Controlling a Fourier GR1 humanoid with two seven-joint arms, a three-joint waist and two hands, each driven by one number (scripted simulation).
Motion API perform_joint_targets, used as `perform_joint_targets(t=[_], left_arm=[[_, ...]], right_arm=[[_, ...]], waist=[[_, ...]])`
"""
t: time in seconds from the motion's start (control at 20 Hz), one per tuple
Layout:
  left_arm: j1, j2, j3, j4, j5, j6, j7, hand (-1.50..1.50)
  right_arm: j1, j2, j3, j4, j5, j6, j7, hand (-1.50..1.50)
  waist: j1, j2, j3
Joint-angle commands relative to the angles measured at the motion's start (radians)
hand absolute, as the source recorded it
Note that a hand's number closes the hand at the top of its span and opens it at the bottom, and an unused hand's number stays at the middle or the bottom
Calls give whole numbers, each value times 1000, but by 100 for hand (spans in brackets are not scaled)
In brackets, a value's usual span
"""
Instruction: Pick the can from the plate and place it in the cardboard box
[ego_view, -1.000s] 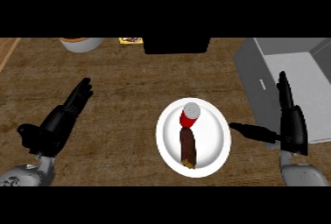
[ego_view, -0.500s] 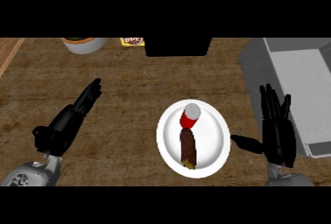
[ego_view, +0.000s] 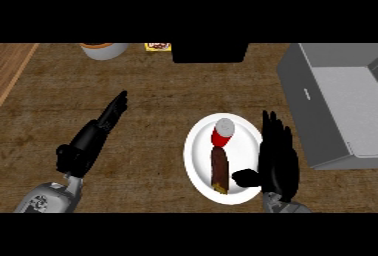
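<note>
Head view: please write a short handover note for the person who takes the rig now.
Left robot hand: open, fingers straight, over the counter left of the plate, holding nothing.
Right robot hand: open, at the plate's right rim, thumb over the plate, not on the can.
Can: standing on the plate.
Cardboard box: far right, open.
Done: nothing.
Left: grasp the can, place it in the box.

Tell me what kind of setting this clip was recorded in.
Most likely a kitchen counter: a wood-grain worktop with a white plate holding a can, and a bowl plus a small food packet along the far edge. A grey box sits at the right.
</note>
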Motion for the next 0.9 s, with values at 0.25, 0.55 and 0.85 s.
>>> perform_joint_targets(t=[0.25,0.55,0.85], left_arm=[[-52,-49,-19,67,-16,-23,-21,0],[-73,-49,-3,54,-22,-25,24,0],[-53,-83,-21,88,-55,-19,-40,0]], right_arm=[[-273,40,216,-64,-54,153,631,-150],[-326,40,195,68,-98,115,636,-150],[-306,40,186,129,-142,65,637,-150]], waist=[[43,13,12],[46,12,13],[40,12,14]])
